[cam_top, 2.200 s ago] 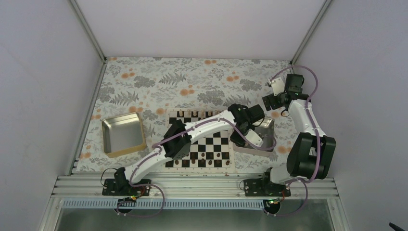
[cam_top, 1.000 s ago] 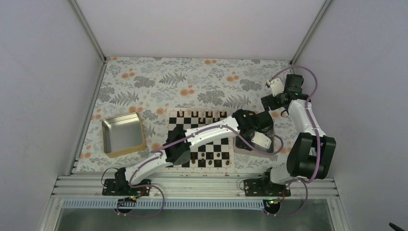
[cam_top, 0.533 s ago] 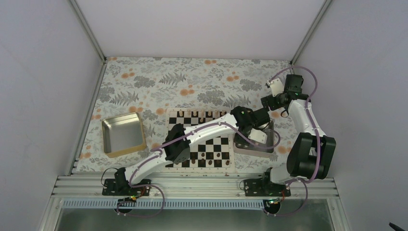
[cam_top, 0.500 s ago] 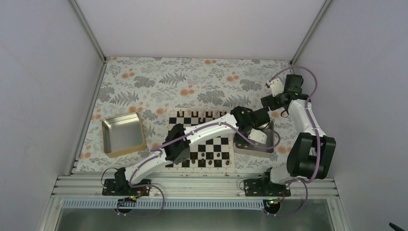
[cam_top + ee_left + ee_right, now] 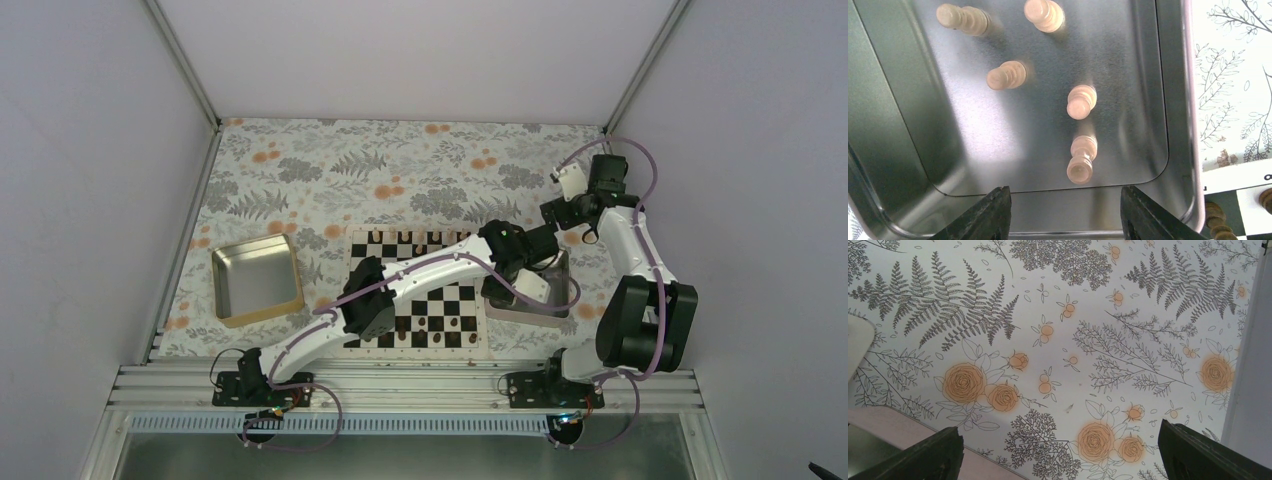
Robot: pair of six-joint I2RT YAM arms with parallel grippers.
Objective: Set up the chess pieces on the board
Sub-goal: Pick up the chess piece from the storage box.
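Observation:
Several pale tan chess pieces lie in the right steel tray (image 5: 1175,75), the nearest one (image 5: 1080,160) just ahead of my left gripper (image 5: 1065,215). That gripper hangs open above the tray floor with nothing between its fingers (image 5: 990,212). Other pale pieces (image 5: 1081,101) (image 5: 1006,75) lie farther in. From the top view, the left arm stretches across the board (image 5: 450,300) to the left gripper (image 5: 545,262) over the tray. My right gripper (image 5: 553,212) is raised at the back right, seen open and empty over the floral cloth in the right wrist view (image 5: 1060,450).
Dark brown chessmen (image 5: 420,322) stand on the board's near rows and small pieces (image 5: 405,238) line its far row. A second steel tray (image 5: 257,278) sits left of the board. A dark chessman (image 5: 1215,220) shows beside the right tray's corner.
My left wrist has drifted slightly left over the right tray since a second ago. The right arm has barely moved.

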